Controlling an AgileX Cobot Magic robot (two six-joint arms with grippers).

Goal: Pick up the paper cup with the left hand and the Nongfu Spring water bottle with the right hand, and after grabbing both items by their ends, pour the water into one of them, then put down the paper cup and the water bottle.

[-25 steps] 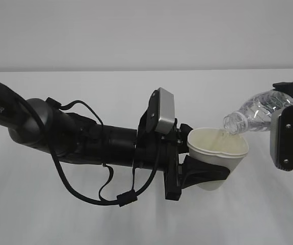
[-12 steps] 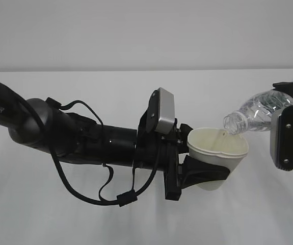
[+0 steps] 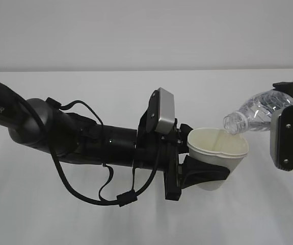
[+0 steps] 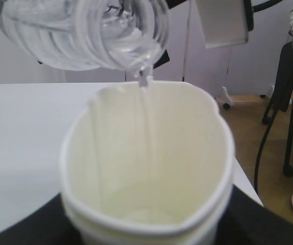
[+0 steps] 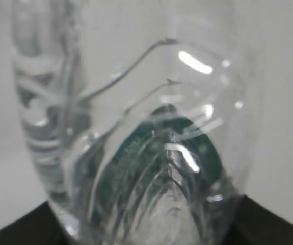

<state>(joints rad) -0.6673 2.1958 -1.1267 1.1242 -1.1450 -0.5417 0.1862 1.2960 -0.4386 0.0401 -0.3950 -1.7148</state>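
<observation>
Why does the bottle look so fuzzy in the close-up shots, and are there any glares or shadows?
Right wrist view: the water bottle fills the frame, too near to focus, with white glints on the plastic. Left wrist view: bottle neck blurred, the paper cup rim sharper, its inside evenly lit. Exterior view: soft, even light, only faint shadows on the white table.

My left hand (image 3: 200, 176), black with a silver-grey camera block (image 3: 164, 111), is showing an off-white paper cup (image 3: 218, 150). At two o'clock from it, the clear ribbed water bottle (image 3: 261, 111) is showing a dark green label (image 5: 187, 153). The water (image 4: 145, 84) is looking colourless. The table (image 3: 85, 219) is looking white.
</observation>
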